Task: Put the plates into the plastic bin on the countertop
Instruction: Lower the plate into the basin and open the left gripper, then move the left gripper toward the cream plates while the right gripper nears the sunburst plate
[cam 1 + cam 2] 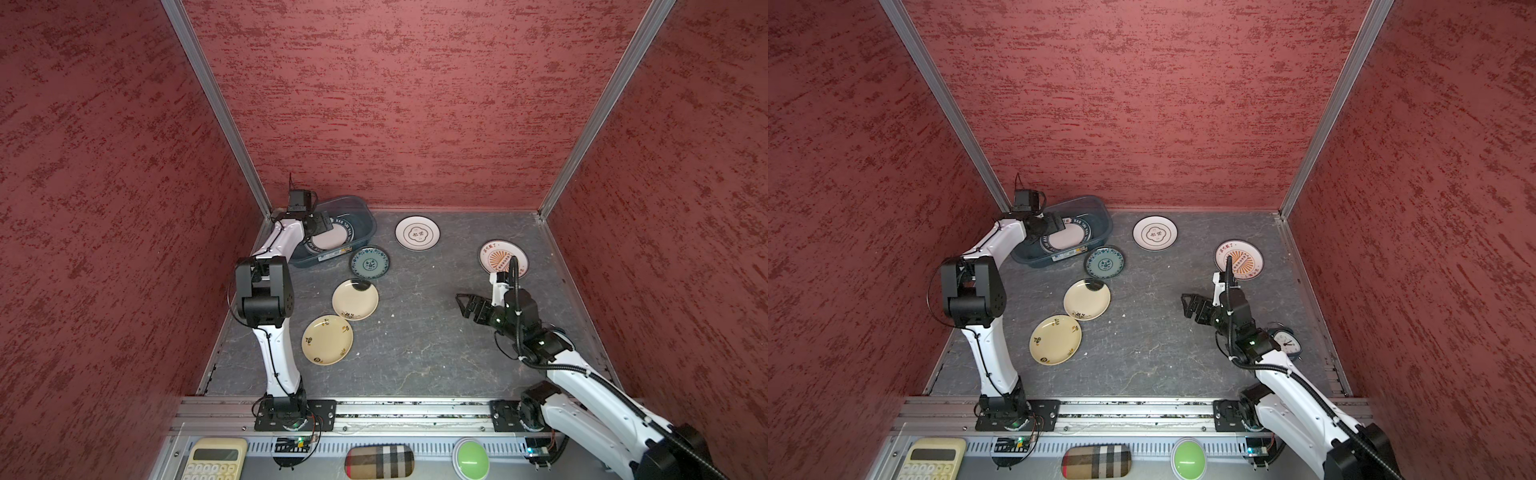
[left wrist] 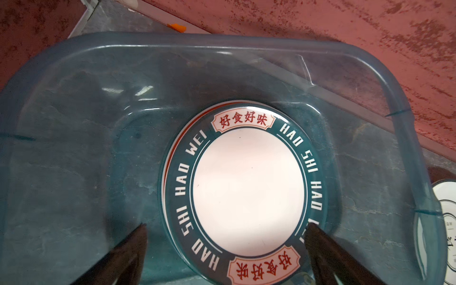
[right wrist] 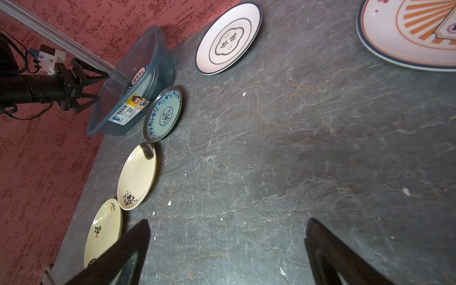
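The plastic bin (image 1: 361, 205) (image 1: 1034, 259) (image 2: 222, 42) stands at the back left of the countertop (image 1: 415, 332). A white plate with a dark-teal rim (image 1: 332, 239) (image 2: 246, 192) lies flat in it, on top of another plate's edge. My left gripper (image 1: 326, 224) (image 2: 225, 224) hovers open just above that plate, holding nothing. On the countertop lie a teal-patterned plate (image 1: 369, 262), two cream plates (image 1: 355, 299) (image 1: 327, 339), a white plate (image 1: 417, 233) and an orange sunburst plate (image 1: 496, 253). My right gripper (image 1: 461, 305) (image 3: 228, 222) is open and empty above bare countertop.
Red walls close in the back and both sides. A small alarm clock (image 1: 1285, 340) sits behind the right arm. In front of the metal rail lie a calculator (image 1: 214, 459), a plaid case (image 1: 380, 461) and a green button (image 1: 471, 457).
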